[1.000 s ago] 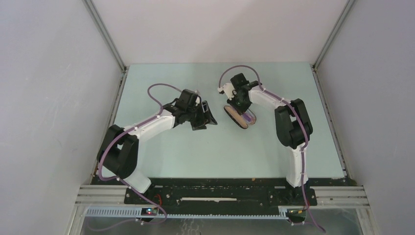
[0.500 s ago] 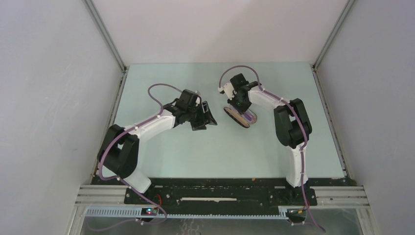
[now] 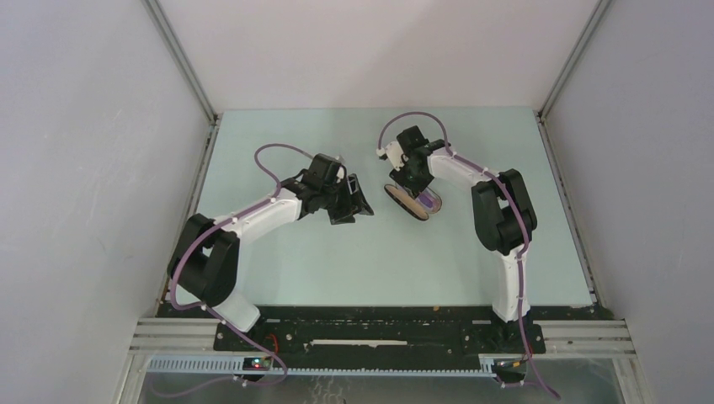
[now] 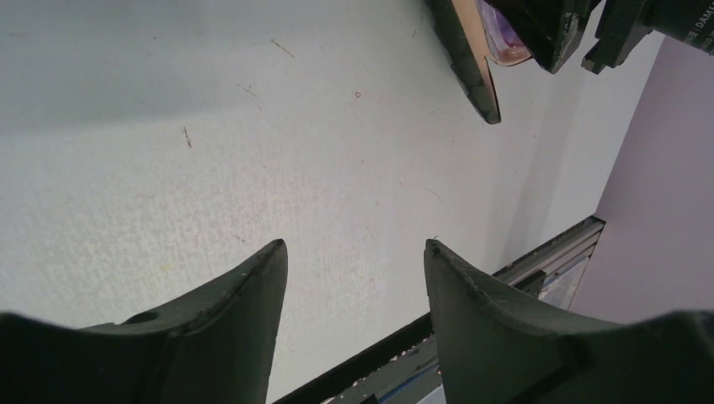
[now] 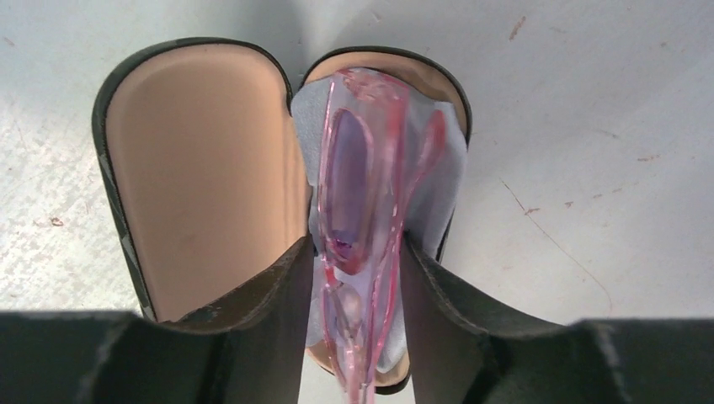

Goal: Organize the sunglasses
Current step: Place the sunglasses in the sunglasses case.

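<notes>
The sunglasses, with a thin pink frame and purplish lenses, lie folded on a light blue cloth in the right half of an open black case with tan lining. My right gripper hangs over the case with a finger on each side of the sunglasses. It is open, with a thin gap at both fingers. In the top view the case sits mid-table under the right gripper. My left gripper hovers open and empty to the left of the case.
The pale table is walled by white panels on three sides. A black rail with both arm bases runs along the near edge. The left gripper is a short way left of the case.
The right gripper's jaws have parted from the sunglasses, which now rest in the case. The right gripper and case have hardly moved. The left arm has not moved.
</notes>
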Tool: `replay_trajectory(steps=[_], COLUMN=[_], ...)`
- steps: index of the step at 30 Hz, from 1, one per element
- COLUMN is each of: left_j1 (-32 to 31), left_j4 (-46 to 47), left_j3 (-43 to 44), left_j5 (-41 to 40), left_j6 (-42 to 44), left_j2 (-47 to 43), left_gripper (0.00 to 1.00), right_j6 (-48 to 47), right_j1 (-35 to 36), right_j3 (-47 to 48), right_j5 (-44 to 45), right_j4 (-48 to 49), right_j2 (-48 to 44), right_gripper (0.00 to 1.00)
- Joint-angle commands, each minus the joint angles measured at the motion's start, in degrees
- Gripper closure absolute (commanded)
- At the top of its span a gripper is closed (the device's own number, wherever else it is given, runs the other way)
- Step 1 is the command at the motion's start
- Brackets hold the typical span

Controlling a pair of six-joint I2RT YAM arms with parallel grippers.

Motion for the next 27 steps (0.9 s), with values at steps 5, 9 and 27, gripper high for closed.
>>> replay_trajectory(steps=[5, 9, 27], left_j1=[0.3, 0.3, -0.4], left_j4=[0.8, 1.0, 3.7], left_j3=[-0.6, -1.0, 0.2], left_j5=[0.3, 0.2, 1.5], left_j6=[1.2, 1.3, 0.1], left_j2=[-0.5, -0.9, -1.2], left_gripper=[0.35, 0.35, 0.34], right_j6=[1.6, 1.8, 11.4], right_j1=[-0.4, -0.1, -5.6], right_j3=[0.3, -0.2, 0.8], right_j5=[0.3, 1.4, -3.4], right_j4=[1.1, 1.8, 4.5], right_j2=[-2.5, -4.0, -11.0], right_gripper=[0.47, 0.46, 0.45])
